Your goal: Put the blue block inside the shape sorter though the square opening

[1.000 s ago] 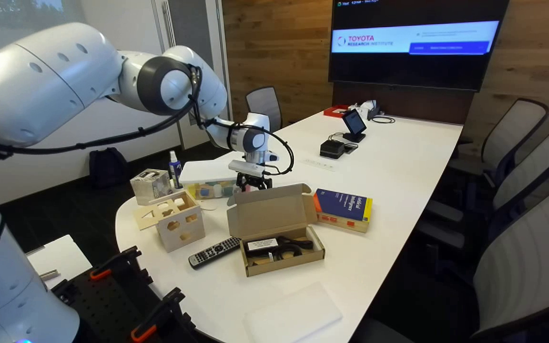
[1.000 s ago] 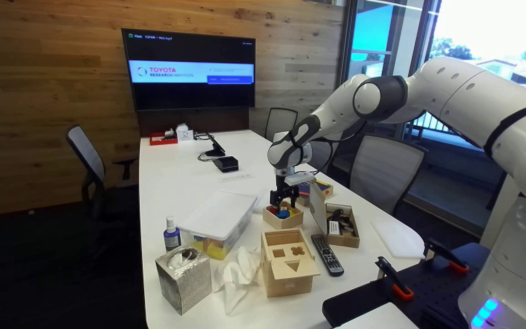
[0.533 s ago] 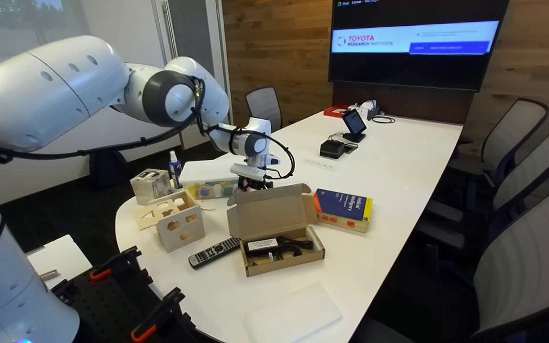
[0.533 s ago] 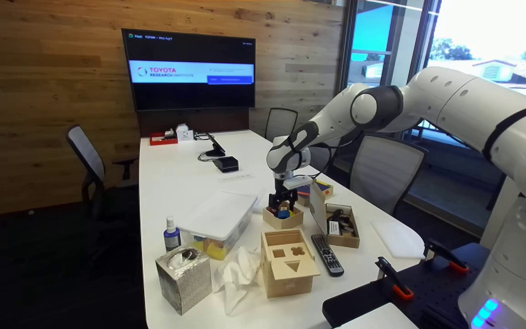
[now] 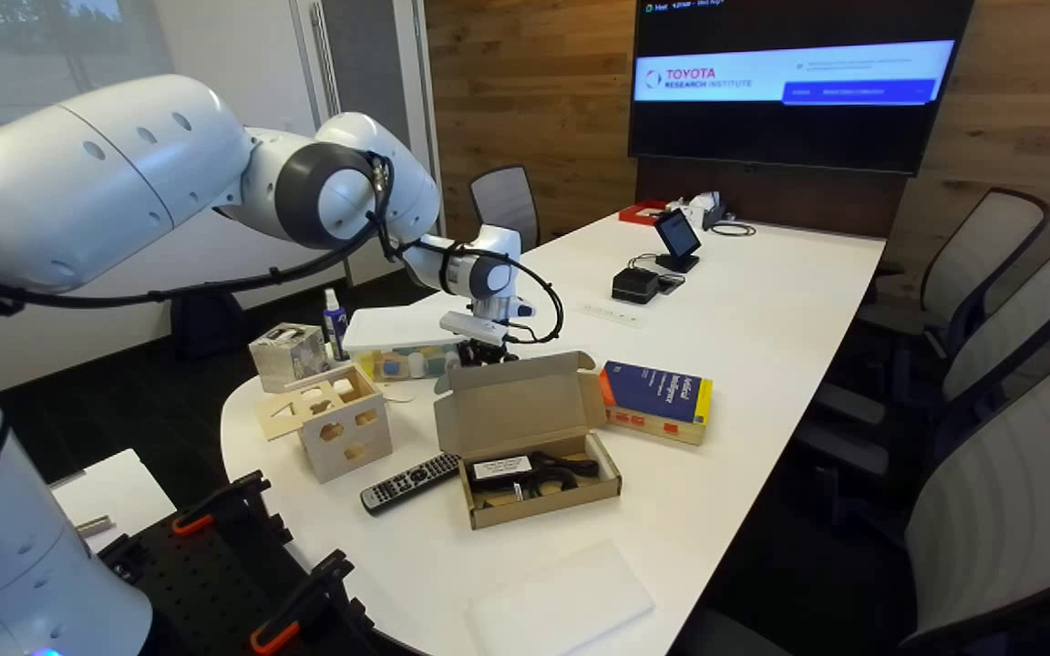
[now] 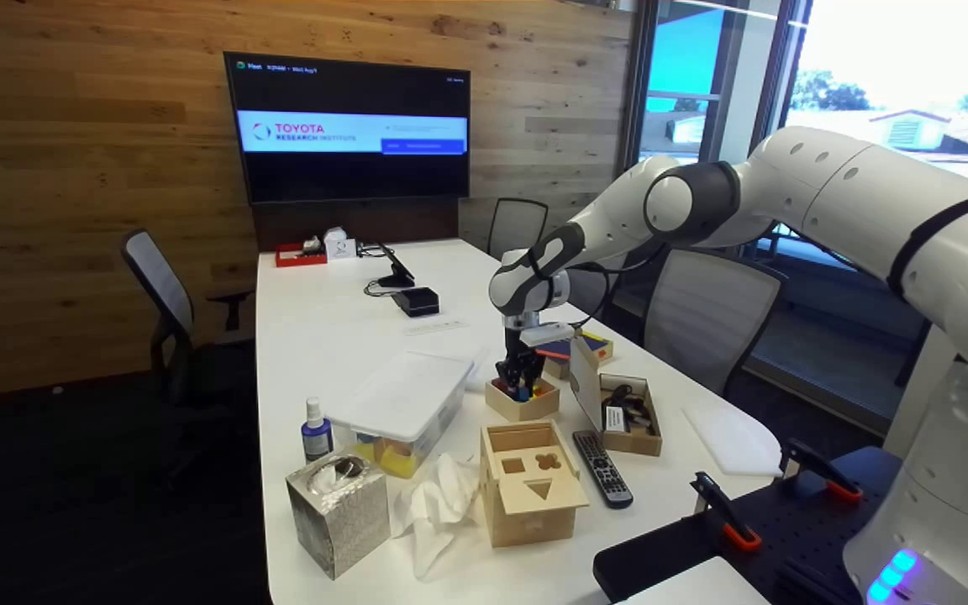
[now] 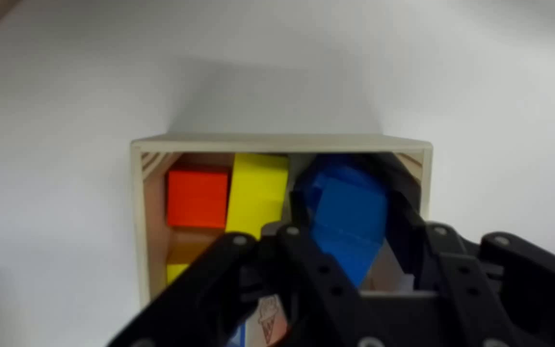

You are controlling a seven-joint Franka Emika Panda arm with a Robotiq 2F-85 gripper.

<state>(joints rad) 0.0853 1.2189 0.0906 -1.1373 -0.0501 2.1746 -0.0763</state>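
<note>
The blue block (image 7: 350, 212) lies among other blocks in a small pale wooden tray (image 7: 282, 146). My gripper (image 7: 347, 207) reaches down into that tray, one finger at each side of the block; it is still closing on it. In an exterior view only a bit of blue shows under the gripper (image 6: 523, 385), over the tray (image 6: 511, 410). The cardboard lid hides the tray in an exterior view, where the gripper (image 5: 486, 353) shows just above it. The wooden shape sorter (image 6: 534, 523) stands nearer the arm's base, its square opening (image 6: 513, 465) facing up beside a clover and a triangle.
Red (image 7: 196, 197) and yellow (image 7: 258, 193) blocks share the tray. Around it stand an open cardboard box (image 5: 543, 506) with cables, a lidded plastic bin (image 6: 404, 395), a book (image 5: 657, 396) and a remote (image 6: 602, 470). Crumpled tissue (image 6: 442, 508) and a tissue box (image 6: 341, 517) flank the sorter.
Over the last second my gripper has come down into the tray. Its fingers, wide apart before, are drawing together around the blue block. The sorter and other things have not moved.
</note>
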